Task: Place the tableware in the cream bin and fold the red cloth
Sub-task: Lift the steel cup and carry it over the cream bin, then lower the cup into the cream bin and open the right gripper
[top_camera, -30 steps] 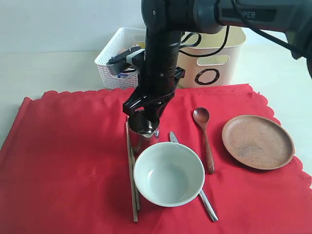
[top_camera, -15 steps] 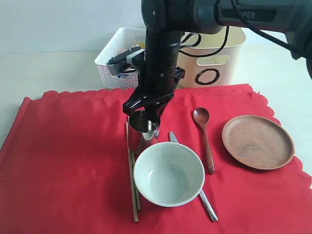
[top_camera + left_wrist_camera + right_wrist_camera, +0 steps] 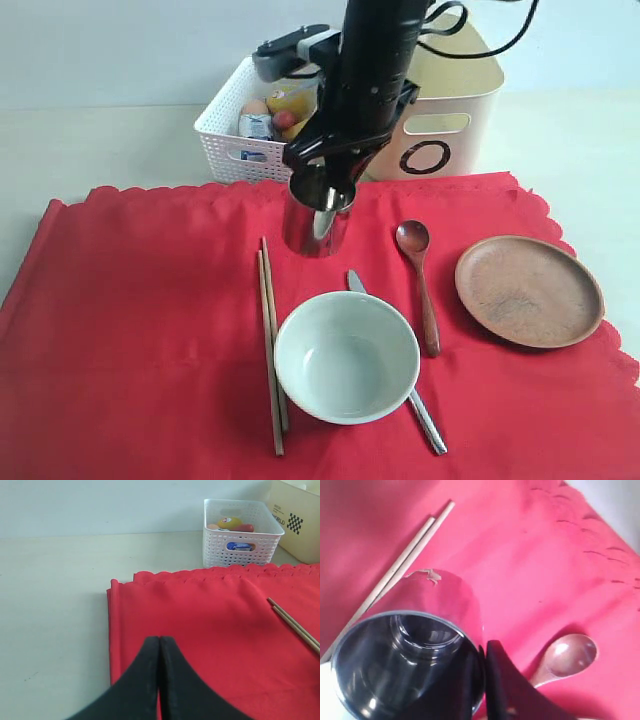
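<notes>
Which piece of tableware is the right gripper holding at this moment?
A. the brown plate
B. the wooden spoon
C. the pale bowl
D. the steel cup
D: the right gripper has its jaws pinched on the rim of the steel cup, while the bowl, the spoon and the plate lie free on the red cloth.

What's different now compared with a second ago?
The right gripper, pinching the rim of the steel cup, has carried it away from the bowl and back toward the cream bin. The chopsticks, spoon, knife, plate and red cloth stayed put.
</notes>
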